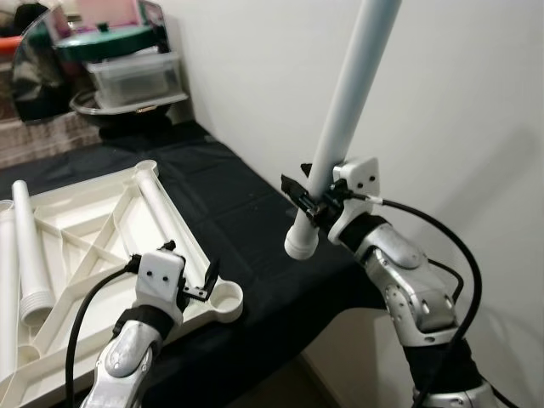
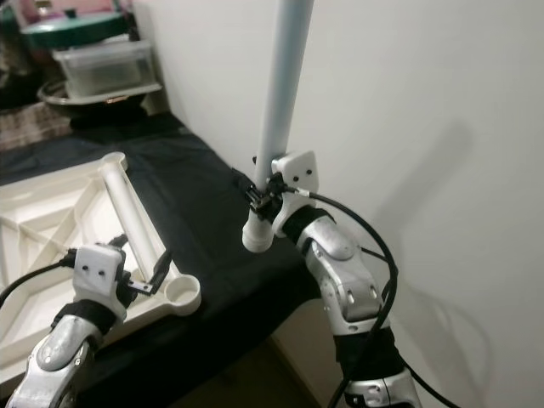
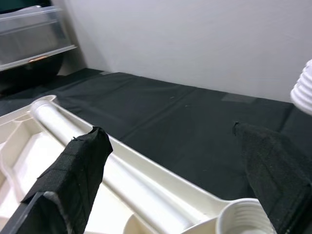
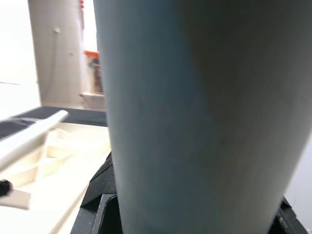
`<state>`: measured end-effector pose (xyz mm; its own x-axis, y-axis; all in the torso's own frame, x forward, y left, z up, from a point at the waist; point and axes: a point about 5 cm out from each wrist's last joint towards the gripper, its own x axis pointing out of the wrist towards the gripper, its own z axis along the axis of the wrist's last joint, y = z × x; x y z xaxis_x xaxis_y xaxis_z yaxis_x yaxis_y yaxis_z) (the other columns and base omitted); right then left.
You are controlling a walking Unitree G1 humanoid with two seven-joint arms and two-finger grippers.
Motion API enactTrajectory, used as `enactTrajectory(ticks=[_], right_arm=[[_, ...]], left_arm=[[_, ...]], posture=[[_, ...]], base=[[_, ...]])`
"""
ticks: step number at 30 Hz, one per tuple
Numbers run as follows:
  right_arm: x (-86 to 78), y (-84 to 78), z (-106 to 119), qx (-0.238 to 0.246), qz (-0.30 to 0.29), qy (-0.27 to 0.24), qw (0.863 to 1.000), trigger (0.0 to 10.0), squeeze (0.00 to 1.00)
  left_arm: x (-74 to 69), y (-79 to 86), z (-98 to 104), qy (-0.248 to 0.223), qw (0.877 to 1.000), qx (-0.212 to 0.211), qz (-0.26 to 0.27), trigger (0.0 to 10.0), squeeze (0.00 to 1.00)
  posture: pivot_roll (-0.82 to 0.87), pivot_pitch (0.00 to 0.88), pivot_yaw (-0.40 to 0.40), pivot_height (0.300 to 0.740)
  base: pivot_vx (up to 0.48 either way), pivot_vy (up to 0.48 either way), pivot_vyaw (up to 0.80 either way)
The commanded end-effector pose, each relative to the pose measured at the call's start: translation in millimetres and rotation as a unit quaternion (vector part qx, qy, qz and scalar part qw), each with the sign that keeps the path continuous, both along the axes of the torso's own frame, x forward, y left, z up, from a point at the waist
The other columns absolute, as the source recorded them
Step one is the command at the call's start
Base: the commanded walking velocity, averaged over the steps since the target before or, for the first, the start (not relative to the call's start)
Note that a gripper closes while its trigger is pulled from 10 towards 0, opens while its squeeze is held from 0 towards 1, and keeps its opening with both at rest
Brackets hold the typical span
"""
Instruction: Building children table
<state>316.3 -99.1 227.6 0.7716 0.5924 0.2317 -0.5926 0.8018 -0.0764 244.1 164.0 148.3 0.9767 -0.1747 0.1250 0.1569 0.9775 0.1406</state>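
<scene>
A white plastic tabletop (image 1: 93,234) lies upside down on a black cloth, ribs up, with a round leg socket (image 1: 224,299) at its near corner. My right gripper (image 1: 313,202) is shut on a long white table leg (image 1: 348,98), held nearly upright above the cloth, threaded end (image 1: 301,242) down, to the right of the socket. My left gripper (image 1: 197,285) is open just over the tabletop's near rim, beside the socket (image 3: 246,218). Two more white legs (image 1: 30,246) lie on the tabletop at the left.
The black-covered table (image 1: 255,221) ends close in front of me and a white wall (image 1: 459,110) rises at the right. At the back stand a clear plastic bin (image 1: 136,76) and a teal lid on a dark round stand.
</scene>
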Motion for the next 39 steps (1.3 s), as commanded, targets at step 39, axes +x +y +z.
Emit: enactTrajectory(ticks=[39], right_arm=[[-1.7,6.0,5.6,0.001,0.008,-0.018,1.000,10.0,0.00]], left_arm=[[-6.4,-2.2,-5.7,0.017,1.000,0.011,-0.015,10.0,0.00]], posture=[[0.01,0.000,-0.031,0.740]], base=[[-0.080,0.062,0.00]])
